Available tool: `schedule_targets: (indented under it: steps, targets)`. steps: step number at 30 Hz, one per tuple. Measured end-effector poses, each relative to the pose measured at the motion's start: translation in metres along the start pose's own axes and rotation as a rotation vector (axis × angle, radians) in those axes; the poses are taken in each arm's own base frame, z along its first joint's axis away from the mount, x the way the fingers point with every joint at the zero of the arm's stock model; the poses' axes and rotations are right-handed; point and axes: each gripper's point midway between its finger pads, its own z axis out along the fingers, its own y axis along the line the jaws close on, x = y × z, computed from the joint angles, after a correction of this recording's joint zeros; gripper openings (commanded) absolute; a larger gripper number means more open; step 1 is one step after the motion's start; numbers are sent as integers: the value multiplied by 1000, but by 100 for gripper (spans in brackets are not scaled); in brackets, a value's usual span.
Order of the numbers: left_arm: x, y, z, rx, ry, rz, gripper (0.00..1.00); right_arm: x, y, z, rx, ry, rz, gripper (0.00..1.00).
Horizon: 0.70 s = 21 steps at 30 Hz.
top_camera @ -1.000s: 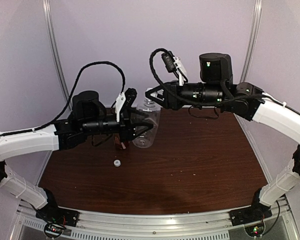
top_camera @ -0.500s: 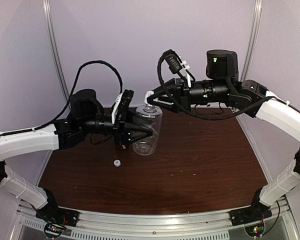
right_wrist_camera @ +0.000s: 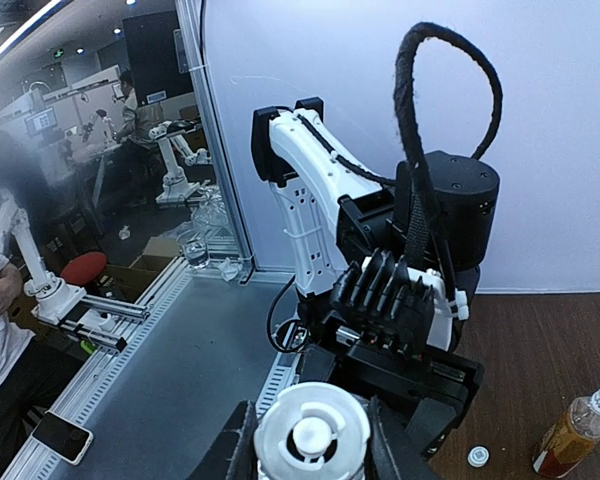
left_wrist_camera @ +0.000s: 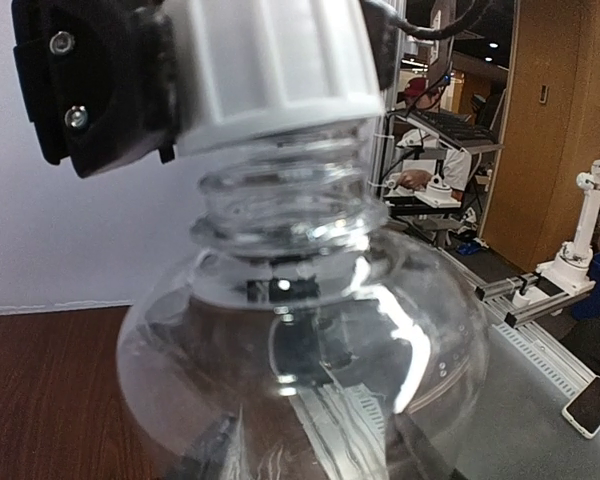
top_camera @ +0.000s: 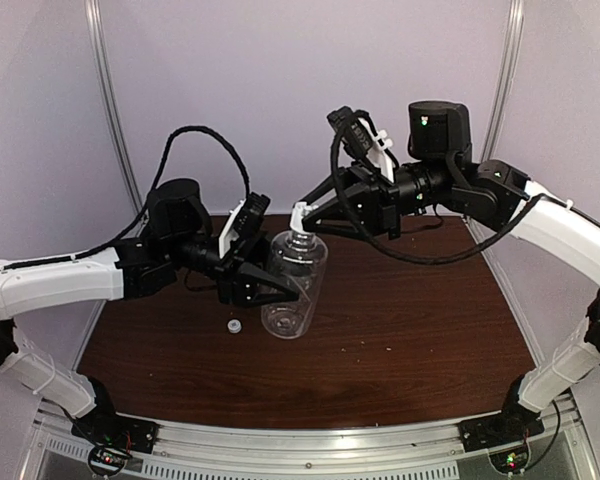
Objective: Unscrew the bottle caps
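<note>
My left gripper (top_camera: 280,290) is shut on the body of the clear bottle (top_camera: 296,285) and holds it above the table, neck up. The bottle fills the left wrist view (left_wrist_camera: 300,340). My right gripper (top_camera: 302,215) is shut on its white cap (top_camera: 299,218), with black fingers (left_wrist_camera: 90,90) on either side of the cap (left_wrist_camera: 270,60). Bare neck thread (left_wrist_camera: 285,190) shows under the cap. In the right wrist view the cap (right_wrist_camera: 312,435) sits between the fingers. The amber bottle (right_wrist_camera: 574,436) stands uncapped on the table, with a loose cap (right_wrist_camera: 477,456) next to it.
The loose white cap (top_camera: 235,326) lies on the dark wood table (top_camera: 410,320) left of the held bottle. A purple backdrop with metal posts (top_camera: 110,110) closes the back and sides. A metal rail (top_camera: 300,440) runs along the near edge.
The left arm has brought the clear bottle nearer and tilted it. The right wrist has rolled and followed, still gripping the cap.
</note>
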Motion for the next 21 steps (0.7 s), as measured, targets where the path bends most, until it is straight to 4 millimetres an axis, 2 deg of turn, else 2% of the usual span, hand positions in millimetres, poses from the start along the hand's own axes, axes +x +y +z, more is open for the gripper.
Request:
schedule_targets:
  steps: [4,14,21]
  targets:
    - [1,-2,1,19,6,-8,23,1,2,0,-23,2,-5,13]
    - [4,-1,3,28,13,-21,22,0,5,-2,-45,-2,-13,13]
    - [14,4,5,29,29,-46,22,-6,10,-5,-53,-16,-13,12]
